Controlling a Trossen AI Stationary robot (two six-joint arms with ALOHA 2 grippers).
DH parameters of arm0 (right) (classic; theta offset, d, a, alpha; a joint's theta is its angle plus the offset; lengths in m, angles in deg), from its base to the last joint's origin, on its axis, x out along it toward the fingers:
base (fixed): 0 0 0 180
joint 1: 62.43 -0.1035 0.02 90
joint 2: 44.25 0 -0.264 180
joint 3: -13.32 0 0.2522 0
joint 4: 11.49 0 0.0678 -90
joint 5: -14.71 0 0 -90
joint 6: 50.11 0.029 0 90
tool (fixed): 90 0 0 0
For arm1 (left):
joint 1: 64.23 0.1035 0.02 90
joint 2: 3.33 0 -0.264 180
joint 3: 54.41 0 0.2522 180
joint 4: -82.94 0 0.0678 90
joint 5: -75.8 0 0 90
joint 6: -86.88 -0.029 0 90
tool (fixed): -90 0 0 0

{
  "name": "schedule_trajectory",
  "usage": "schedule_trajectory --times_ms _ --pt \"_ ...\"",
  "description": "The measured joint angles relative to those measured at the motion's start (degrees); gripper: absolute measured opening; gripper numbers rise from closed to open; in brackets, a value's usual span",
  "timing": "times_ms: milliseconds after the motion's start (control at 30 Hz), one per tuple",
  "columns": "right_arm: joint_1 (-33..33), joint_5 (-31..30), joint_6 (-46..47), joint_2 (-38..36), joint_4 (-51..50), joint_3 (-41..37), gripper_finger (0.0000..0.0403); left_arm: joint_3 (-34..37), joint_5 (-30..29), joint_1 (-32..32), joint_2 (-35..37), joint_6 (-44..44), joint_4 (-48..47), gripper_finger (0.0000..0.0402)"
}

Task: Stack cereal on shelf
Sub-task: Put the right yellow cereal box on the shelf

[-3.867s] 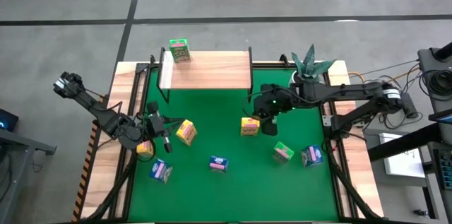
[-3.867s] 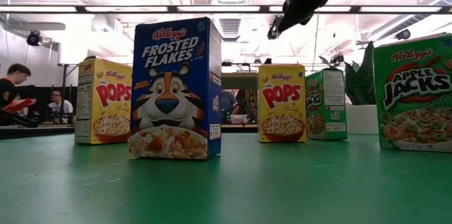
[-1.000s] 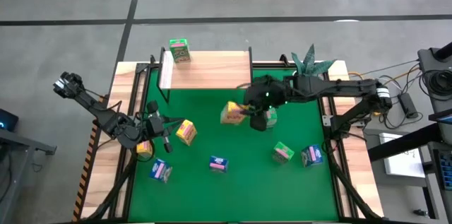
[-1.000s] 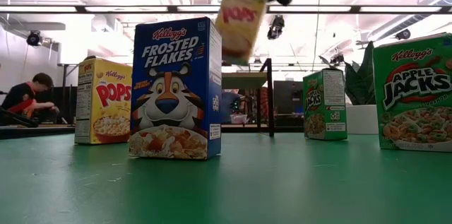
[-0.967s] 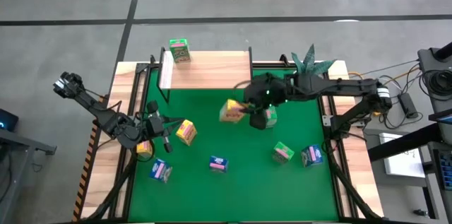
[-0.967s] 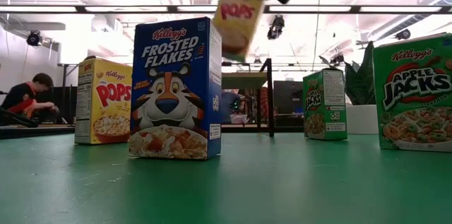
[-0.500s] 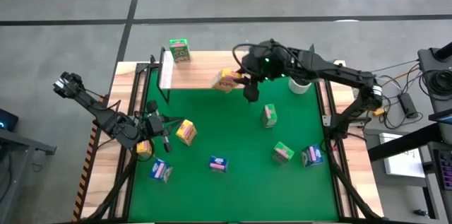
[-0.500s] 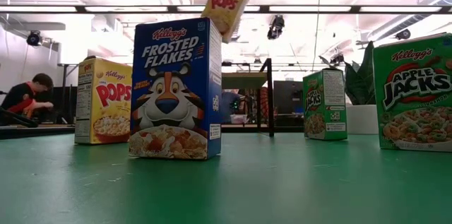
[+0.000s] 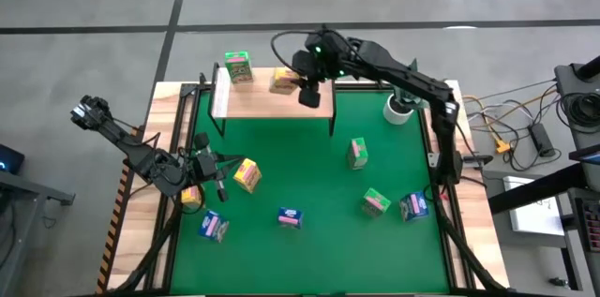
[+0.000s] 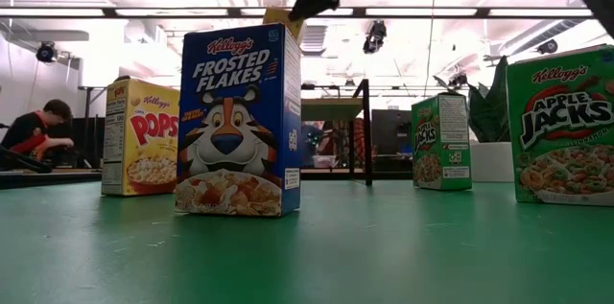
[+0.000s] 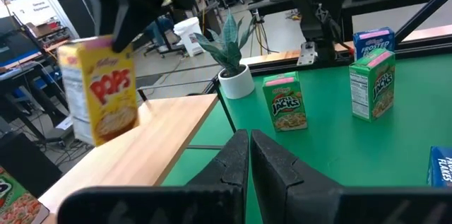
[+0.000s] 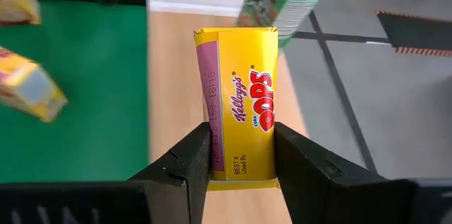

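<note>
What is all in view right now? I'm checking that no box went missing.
shelf: one, pale wood top, at the far edge of the mat
mat: one, green, covering the table
green boxes: three; one on the shelf's far left corner, two on the mat's right half
yellow boxes: three; one held over the shelf top, two on the mat's left side
blue boxes: three, along the mat's near part
plant: one, green in a white pot, far right corner
person: one, far off in the room
right arm: reaching over the shelf, jaws shut on a yellow box
left arm: at the mat's left, jaws shut
</note>
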Motion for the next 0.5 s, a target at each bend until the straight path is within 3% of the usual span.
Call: schedule_trajectory --times_ms 167,367,500 --pt "2.81 3.1 -2.19 5.03 -2.3 5.31 0.0134 0.0 0.0 0.0 0.01 -0.01 0.0 0.0" --pt "5.14 5.77 -2.13 7.12 -2.8 5.53 0.0136 0.0 0.0 0.0 0.02 -0.2 0.0 0.0" --pt "5.56 5.76 -2.04 7.7 -2.45 5.53 0.0158 0.0 0.0 0.0 0.02 -0.82 0.19 0.0"
